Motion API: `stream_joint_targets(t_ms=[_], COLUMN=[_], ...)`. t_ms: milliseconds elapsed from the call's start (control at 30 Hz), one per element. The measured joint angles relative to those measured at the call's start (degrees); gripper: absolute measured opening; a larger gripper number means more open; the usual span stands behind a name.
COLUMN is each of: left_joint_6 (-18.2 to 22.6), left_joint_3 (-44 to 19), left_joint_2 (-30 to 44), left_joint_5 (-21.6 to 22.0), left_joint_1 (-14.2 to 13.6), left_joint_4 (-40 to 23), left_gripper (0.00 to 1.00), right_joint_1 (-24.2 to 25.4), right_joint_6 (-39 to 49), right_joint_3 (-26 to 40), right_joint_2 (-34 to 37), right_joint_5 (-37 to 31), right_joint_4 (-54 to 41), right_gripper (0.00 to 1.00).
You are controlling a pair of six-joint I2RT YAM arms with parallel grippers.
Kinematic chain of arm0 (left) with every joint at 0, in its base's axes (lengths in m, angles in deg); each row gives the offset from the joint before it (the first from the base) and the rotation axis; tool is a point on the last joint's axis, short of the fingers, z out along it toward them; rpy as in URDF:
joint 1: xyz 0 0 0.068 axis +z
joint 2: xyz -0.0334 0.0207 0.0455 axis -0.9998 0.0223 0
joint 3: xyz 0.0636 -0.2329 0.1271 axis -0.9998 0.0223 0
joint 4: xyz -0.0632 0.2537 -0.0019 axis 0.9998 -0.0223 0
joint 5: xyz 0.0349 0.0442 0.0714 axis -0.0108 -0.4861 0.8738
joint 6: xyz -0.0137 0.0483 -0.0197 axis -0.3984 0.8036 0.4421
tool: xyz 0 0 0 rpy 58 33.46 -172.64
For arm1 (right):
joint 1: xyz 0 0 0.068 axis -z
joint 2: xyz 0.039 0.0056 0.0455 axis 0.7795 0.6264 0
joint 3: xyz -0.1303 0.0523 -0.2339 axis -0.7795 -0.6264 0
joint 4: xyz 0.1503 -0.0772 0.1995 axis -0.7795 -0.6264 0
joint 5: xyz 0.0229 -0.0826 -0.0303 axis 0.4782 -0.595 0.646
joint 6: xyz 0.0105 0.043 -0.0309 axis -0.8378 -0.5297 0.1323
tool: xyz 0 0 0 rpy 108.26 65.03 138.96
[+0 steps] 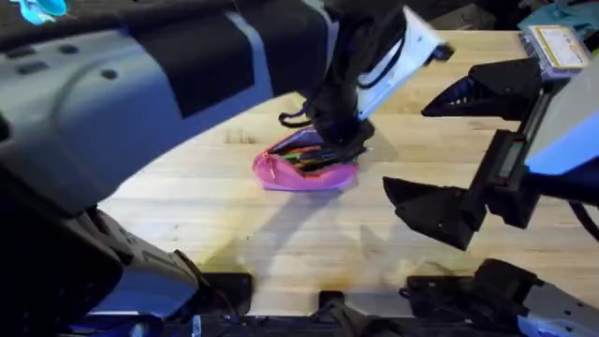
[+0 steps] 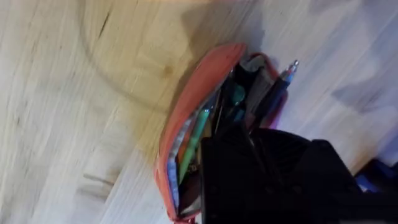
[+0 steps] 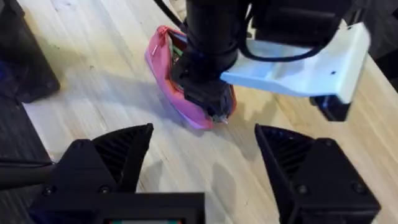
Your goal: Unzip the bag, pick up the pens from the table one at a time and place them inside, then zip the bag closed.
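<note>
The pink bag [image 1: 281, 176] lies unzipped at the middle of the table [image 1: 225, 239]. My left gripper [image 1: 339, 142] reaches down into its open mouth, shut beside a dark pen [image 2: 278, 87] whose silver tip sticks out past the rim. In the left wrist view the bag [image 2: 193, 93] gapes, with the light green pen [image 2: 194, 138] lying inside along its wall. The right wrist view shows the left arm standing over the bag [image 3: 163, 59]. To the right of the bag, my right gripper [image 1: 449, 154] hovers open and empty above bare table [image 3: 205, 162].
The left arm crosses the overhead view, large and dark, hiding the table's left side. A box with a yellow label [image 1: 557, 47] sits at the far right edge. My dark left gripper stands over the bag.
</note>
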Motion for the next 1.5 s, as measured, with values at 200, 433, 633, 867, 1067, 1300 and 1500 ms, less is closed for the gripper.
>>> stream_joint_targets(t_ms=[200,433,633,867,1067,1300,1500], left_joint_6=[-0.5,-1.1,-1.2,-1.2,-1.4,-1.4,-2.5], left_joint_3=[2.2,5.0,8.7,8.7,8.7,8.7,8.2], left_joint_2=[0.0,0.0,0.0,0.0,0.0,0.0,-2.7], left_joint_5=[3.9,6.8,8.1,8.5,8.9,8.9,8.6], left_joint_1=[0.0,1.8,2.8,2.8,2.8,2.8,2.9], left_joint_4=[1.0,1.4,3.0,3.0,2.8,2.7,1.4], left_gripper=[0.044,0.045,0.045,0.597,0.991,0.992,0.992], right_joint_1=[0.0,0.0,0.0,0.0,0.0,0.0,0.0], right_joint_6=[0.0,0.0,0.0,0.0,0.0,0.0,0.0], right_joint_3=[0.0,0.0,0.0,0.0,0.0,0.0,0.0], right_joint_2=[0.0,0.0,0.0,0.0,0.0,0.0,0.0], right_joint_5=[-0.2,-0.2,-0.2,-0.2,-0.2,-0.2,-0.2], right_joint_4=[0.0,0.0,0.0,0.2,0.2,0.2,0.2], right_gripper=[0.998,0.998,0.998,0.998,0.998,0.999,0.999])
